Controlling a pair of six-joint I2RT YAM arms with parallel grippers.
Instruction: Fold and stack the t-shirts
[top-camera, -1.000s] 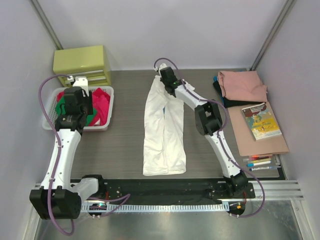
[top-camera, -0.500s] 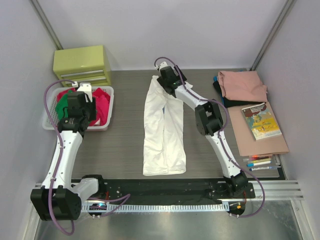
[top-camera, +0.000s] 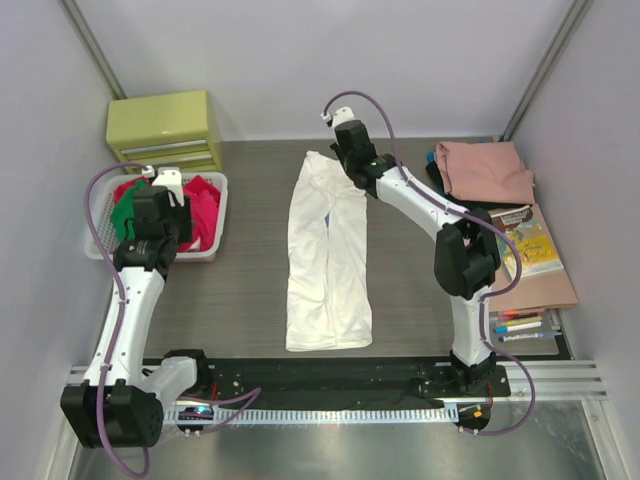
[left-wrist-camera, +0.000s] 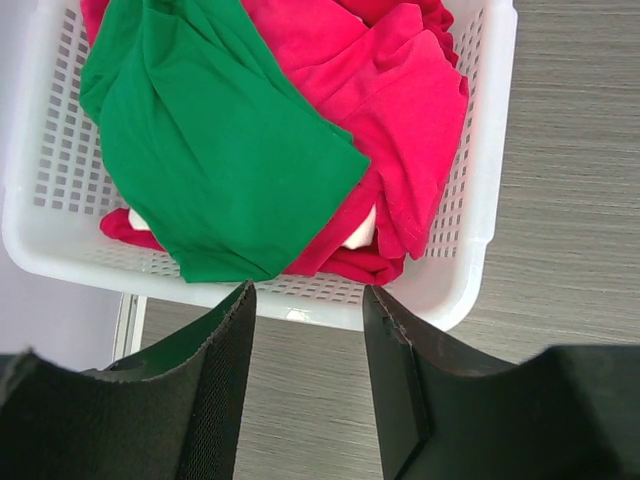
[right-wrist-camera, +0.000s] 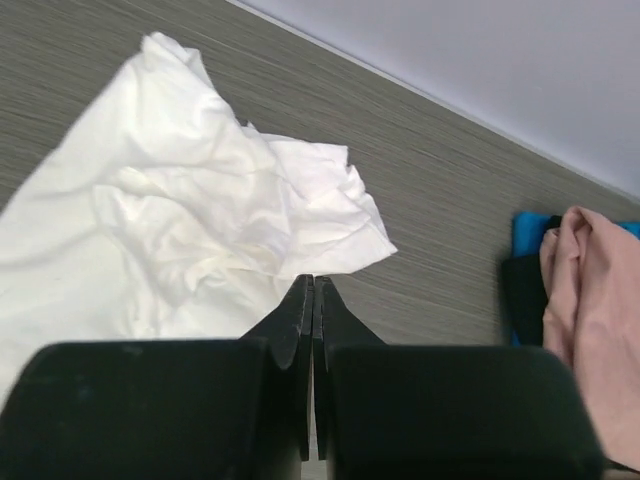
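A pair of white trousers, legs side by side, lies flat in the middle of the table; its crumpled far end (right-wrist-camera: 200, 220) shows in the right wrist view. My right gripper (top-camera: 346, 148) (right-wrist-camera: 313, 280) hovers over that far end's right edge, shut with nothing between its fingers. A green t-shirt (left-wrist-camera: 210, 150) and a magenta-red one (left-wrist-camera: 400, 120) lie in the white basket (left-wrist-camera: 480, 200) at the left. My left gripper (left-wrist-camera: 305, 300) (top-camera: 158, 205) hangs open and holds nothing above the basket's near rim. A salmon-pink t-shirt (top-camera: 485, 170) sits folded on a black one (top-camera: 460, 205) at the back right.
A yellow-green drawer box (top-camera: 165, 128) stands behind the basket (top-camera: 222, 215). At the right lie a book (top-camera: 525, 240) on a brown board (top-camera: 520, 280), and markers (top-camera: 520, 322) near the front. Something blue (right-wrist-camera: 530, 225) peeks out beside the folded stack.
My right gripper let go of the white trousers' far end, rose and swung right, and its jaws shut again. The left gripper drifted slightly toward the basket's near side.
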